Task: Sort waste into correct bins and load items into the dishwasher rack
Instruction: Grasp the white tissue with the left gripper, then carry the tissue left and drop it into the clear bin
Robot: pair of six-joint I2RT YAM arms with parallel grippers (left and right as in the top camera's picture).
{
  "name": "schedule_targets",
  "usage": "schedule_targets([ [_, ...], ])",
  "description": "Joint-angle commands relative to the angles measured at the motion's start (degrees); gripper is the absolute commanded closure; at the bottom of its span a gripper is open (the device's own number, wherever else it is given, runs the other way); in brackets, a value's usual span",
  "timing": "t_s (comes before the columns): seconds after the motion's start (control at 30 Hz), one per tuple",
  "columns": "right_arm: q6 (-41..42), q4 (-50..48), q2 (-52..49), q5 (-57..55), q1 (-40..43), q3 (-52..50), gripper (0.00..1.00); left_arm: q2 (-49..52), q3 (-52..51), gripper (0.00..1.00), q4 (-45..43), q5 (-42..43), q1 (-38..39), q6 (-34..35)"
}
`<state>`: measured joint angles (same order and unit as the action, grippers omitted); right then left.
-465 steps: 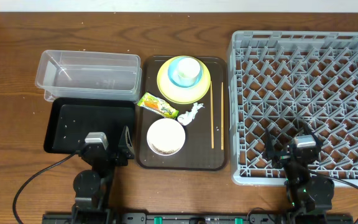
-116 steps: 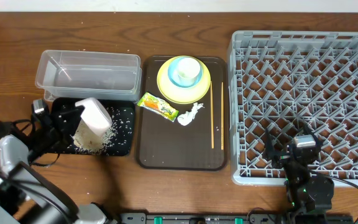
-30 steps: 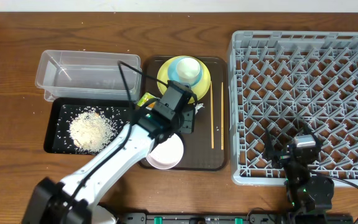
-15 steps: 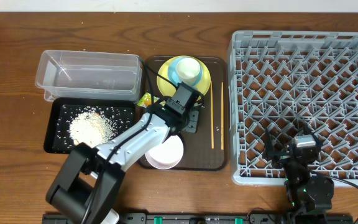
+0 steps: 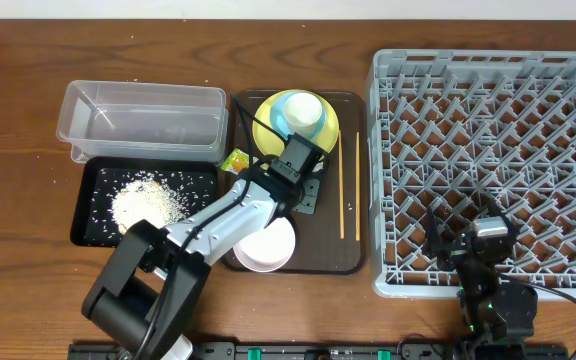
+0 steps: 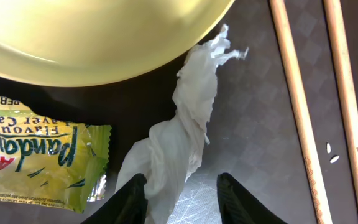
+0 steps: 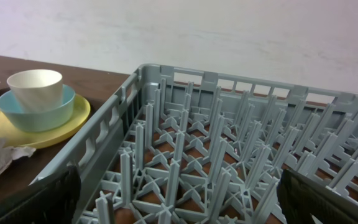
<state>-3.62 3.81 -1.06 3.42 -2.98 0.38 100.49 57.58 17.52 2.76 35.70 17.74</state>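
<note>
My left gripper (image 5: 308, 190) is down on the brown serving tray over the crumpled white paper scrap (image 6: 188, 124). Its jaws straddle the scrap's lower end: the left finger (image 6: 132, 199) touches the paper, and a gap shows before the right finger (image 6: 238, 199). The green-and-orange snack wrapper (image 6: 36, 155) lies just left of the scrap. The yellow-green plate (image 5: 268, 135) holds the light blue bowl (image 7: 36, 112) with the white cup (image 7: 35, 87) in it. Two chopsticks (image 5: 343, 190) lie to the right. My right gripper (image 7: 188, 199) hangs open over the grey rack (image 5: 488, 150).
The white bowl (image 5: 266, 245) sits on the serving tray (image 5: 328, 250) near its front edge, beside my left arm. A heap of rice fills the black tray (image 5: 93, 225) at left. The clear tub (image 5: 143, 120) stands behind it.
My left gripper has shifted far to the right onto the paper scrap, and its jaws have narrowed around it. The right arm has not moved.
</note>
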Motion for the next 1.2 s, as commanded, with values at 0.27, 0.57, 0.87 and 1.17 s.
schedule_targets([
  [0.27, -0.5, 0.2, 0.0, 0.1, -0.4, -0.1, 0.01, 3.1, 0.8, 0.63, -0.5, -0.9, 0.1, -0.6],
  [0.57, -0.5, 0.2, 0.0, 0.1, -0.4, -0.1, 0.01, 3.1, 0.8, 0.90, -0.9, -0.9, 0.1, -0.6],
  [0.87, -0.5, 0.2, 0.0, 0.1, -0.4, -0.1, 0.01, -0.6, 0.8, 0.94, -0.9, -0.9, 0.1, -0.5],
  [1.17, -0.5, 0.2, 0.0, 0.1, -0.4, -0.1, 0.01, -18.1, 0.8, 0.94, -0.5, -0.9, -1.9, 3.1],
])
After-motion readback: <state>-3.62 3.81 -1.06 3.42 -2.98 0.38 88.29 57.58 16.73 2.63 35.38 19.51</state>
